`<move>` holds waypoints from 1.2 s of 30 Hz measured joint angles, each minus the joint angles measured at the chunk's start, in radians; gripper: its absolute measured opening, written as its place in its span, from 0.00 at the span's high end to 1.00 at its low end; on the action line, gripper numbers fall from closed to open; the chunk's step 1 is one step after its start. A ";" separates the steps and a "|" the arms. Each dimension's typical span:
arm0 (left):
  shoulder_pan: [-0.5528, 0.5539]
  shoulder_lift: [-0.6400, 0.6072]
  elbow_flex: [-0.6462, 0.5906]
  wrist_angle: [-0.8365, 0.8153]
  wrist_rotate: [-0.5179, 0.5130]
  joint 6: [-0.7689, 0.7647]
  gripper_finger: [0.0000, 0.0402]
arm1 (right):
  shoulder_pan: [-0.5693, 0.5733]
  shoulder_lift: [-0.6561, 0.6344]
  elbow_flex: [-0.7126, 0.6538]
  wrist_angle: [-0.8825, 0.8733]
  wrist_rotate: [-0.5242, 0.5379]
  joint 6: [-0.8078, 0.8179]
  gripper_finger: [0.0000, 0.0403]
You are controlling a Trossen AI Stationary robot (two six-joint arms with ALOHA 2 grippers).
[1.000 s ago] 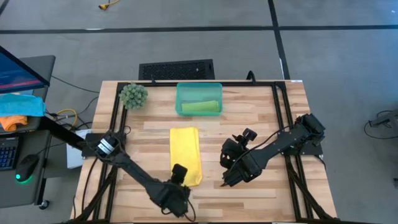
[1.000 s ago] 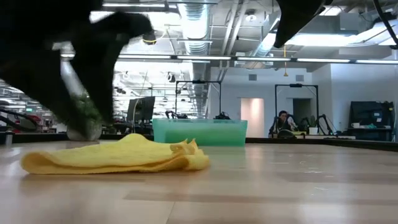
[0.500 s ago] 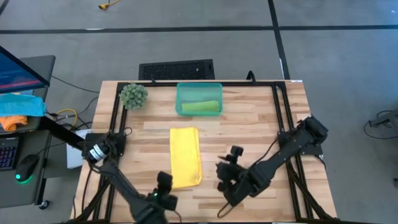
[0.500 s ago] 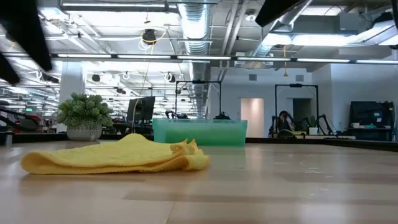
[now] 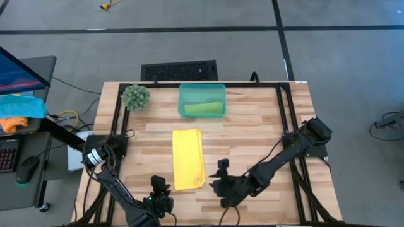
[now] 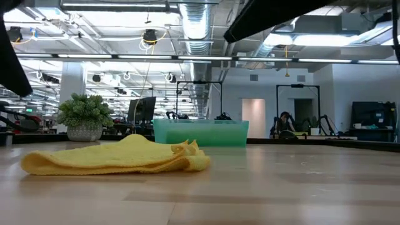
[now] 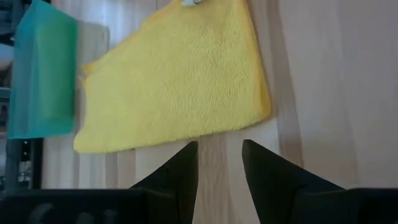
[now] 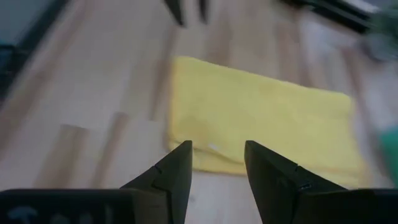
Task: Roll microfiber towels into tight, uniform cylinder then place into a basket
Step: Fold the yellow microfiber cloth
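Observation:
The yellow towel lies folded into a long strip on the table, also seen in the low view. The lime green towel lies inside the teal basket at the far middle of the table. My left gripper is open and empty just off the yellow towel's near left corner; its wrist view shows the towel ahead of its fingers. My right gripper is open and empty to the right of the towel's near end.
A round green plant ball stands at the far left of the table, left of the basket. Black frame rails run along the table's left, right and far sides. Bare wood lies to the right of the towel.
My left gripper has drawn back toward the table's near edge and a little left, off the yellow towel's near end. My right gripper has moved toward the near edge and left, closer to the towel's near end. The towel has stayed in place.

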 joint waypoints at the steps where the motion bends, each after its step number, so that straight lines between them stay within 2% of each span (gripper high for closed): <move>1: 0.004 0.000 -0.006 0.016 0.000 0.001 0.70 | -0.010 0.000 -0.004 0.024 -0.042 -0.022 0.58; 4: 0.012 0.000 -0.020 0.089 -0.011 0.039 0.70 | -0.041 0.022 -0.008 0.083 -0.123 -0.064 0.58; 11: 0.038 -0.001 -0.067 0.255 0.000 0.153 0.70 | -0.076 0.126 -0.011 0.142 -0.134 -0.180 0.58; 18: 0.051 -0.008 -0.109 0.302 0.093 0.164 0.70 | -0.072 0.194 -0.009 0.223 -0.158 -0.247 0.58; 22: 0.051 -0.078 -0.125 0.267 0.175 0.141 0.72 | -0.074 0.214 -0.009 0.252 -0.170 -0.248 0.58; 25: 0.036 -0.165 -0.154 0.249 0.145 0.115 0.75 | -0.081 0.212 -0.009 0.269 -0.186 -0.247 0.58; 30: 0.011 -0.301 -0.224 0.294 0.040 0.090 0.81 | -0.083 0.212 -0.009 0.324 -0.197 -0.248 0.58; 36: 0.024 -0.330 -0.315 0.417 0.019 0.070 0.85 | -0.094 0.212 -0.009 0.324 -0.218 -0.254 0.58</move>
